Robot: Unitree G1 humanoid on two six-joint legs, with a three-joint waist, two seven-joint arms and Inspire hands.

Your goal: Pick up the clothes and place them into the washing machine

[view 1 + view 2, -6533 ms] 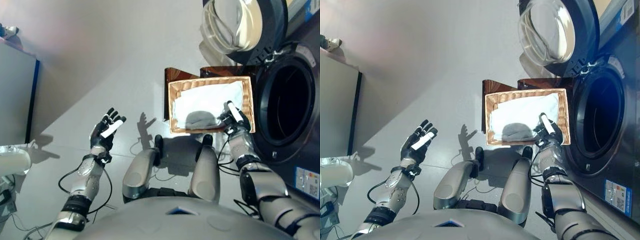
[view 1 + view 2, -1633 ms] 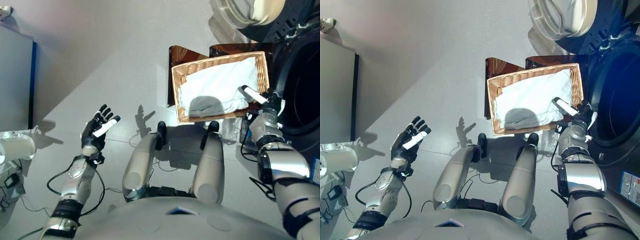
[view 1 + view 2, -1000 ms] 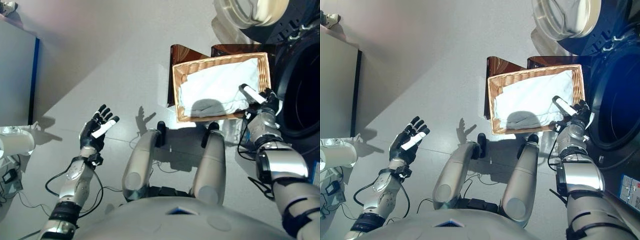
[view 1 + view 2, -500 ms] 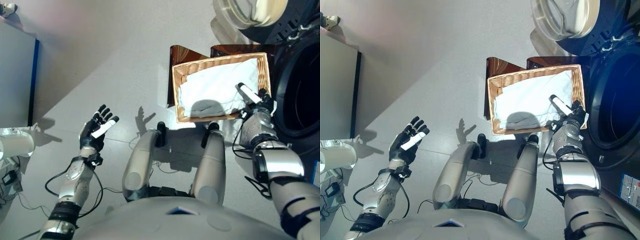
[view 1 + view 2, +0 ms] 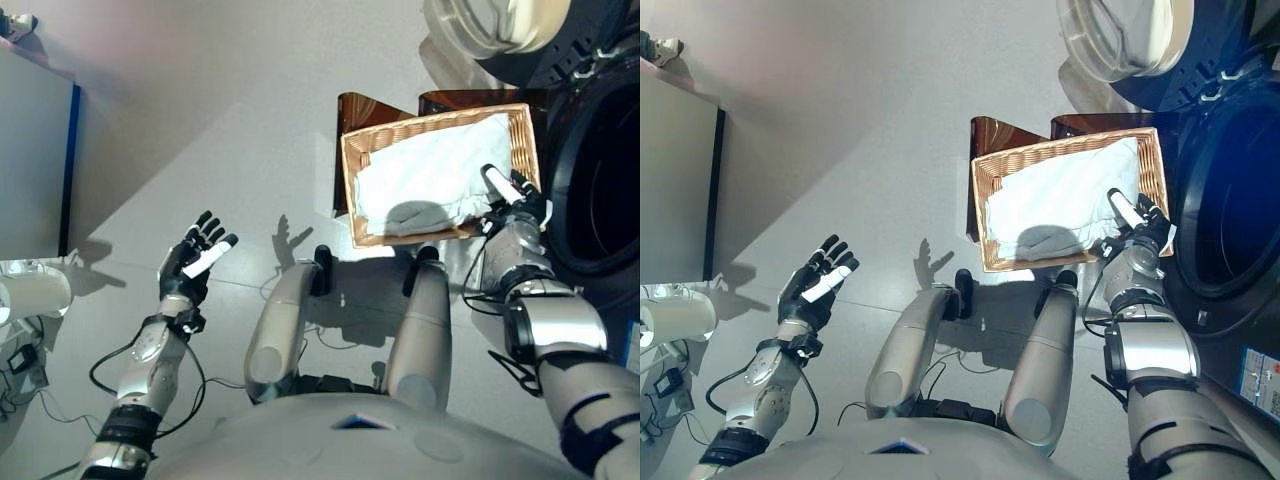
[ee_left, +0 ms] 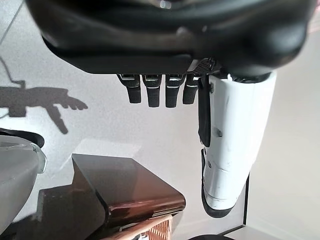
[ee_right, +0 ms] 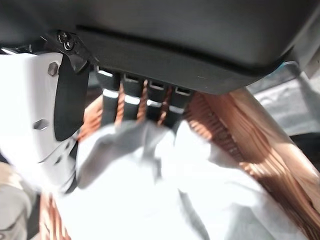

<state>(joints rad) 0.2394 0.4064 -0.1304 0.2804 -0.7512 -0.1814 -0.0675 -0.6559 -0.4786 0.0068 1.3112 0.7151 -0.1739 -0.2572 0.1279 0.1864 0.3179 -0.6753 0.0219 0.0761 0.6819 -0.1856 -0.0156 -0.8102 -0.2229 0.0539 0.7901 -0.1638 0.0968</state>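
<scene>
One soft, light white cloth [image 5: 1060, 205] is heaped in the basket [image 5: 981, 210] under the right hand [image 5: 1137, 232], whose fingers [image 7: 145, 102] are sunk in folds, closure untellable; a bunched fold should be grasped.

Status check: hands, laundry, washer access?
Left hand open, idle over floor. Right hand at woven wicker basket, fingers down in white clothes, grip unconfirmed. Dark front-loading washing machine door open, nothing blocking.
</scene>
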